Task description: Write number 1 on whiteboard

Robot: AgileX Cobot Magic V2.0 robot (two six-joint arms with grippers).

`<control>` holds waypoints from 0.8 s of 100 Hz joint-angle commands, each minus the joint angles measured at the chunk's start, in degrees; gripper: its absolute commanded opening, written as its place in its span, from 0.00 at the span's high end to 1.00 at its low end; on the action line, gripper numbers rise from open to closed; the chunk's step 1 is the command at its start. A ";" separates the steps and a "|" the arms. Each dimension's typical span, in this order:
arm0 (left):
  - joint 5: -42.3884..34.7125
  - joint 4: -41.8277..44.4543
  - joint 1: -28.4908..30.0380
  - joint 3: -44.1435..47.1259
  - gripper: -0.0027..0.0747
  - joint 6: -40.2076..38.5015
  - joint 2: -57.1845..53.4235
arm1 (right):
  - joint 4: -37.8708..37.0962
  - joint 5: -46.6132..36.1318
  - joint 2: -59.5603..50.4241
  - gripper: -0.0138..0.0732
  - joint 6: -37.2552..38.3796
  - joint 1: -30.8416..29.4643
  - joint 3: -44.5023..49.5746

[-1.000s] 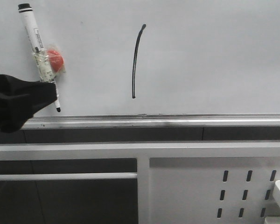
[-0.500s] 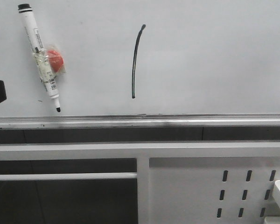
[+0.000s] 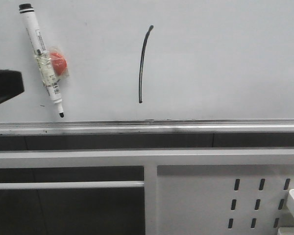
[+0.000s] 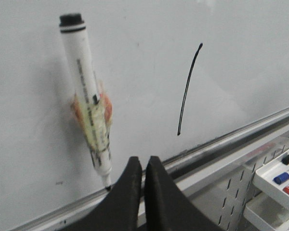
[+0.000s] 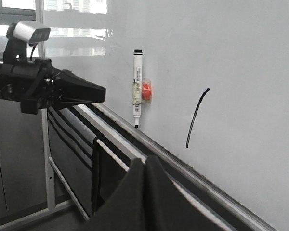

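Whiteboard (image 3: pixel 225 63) bears number 1 (image 3: pixel 143 63); both fingers pressed together, empty.

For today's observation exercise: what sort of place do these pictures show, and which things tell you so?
Probably a lab or workshop test station: a wall-mounted whiteboard bearing a marker stroke, a marker pen stuck to it, and a slotted white metal panel below.

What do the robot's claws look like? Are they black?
Yes. Each claw has two matte black fingers tapering to a wedge: the left claw and the right claw. The left arm is black too, with a silver camera on top and black cables beneath.
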 commanded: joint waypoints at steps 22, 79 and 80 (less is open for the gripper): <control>29.66 11.67 -0.03 -13.15 0.99 -1.57 -16.28 | -0.21 -5.14 0.35 0.91 0.09 -0.28 -1.36; 61.24 10.96 -0.03 -14.46 0.99 -3.32 -58.77 | -0.21 -5.14 0.35 0.91 0.09 -0.28 -1.36; 61.66 11.60 -0.03 -14.46 0.99 -3.32 -58.94 | -0.21 -5.14 0.35 0.91 0.09 -0.28 -1.36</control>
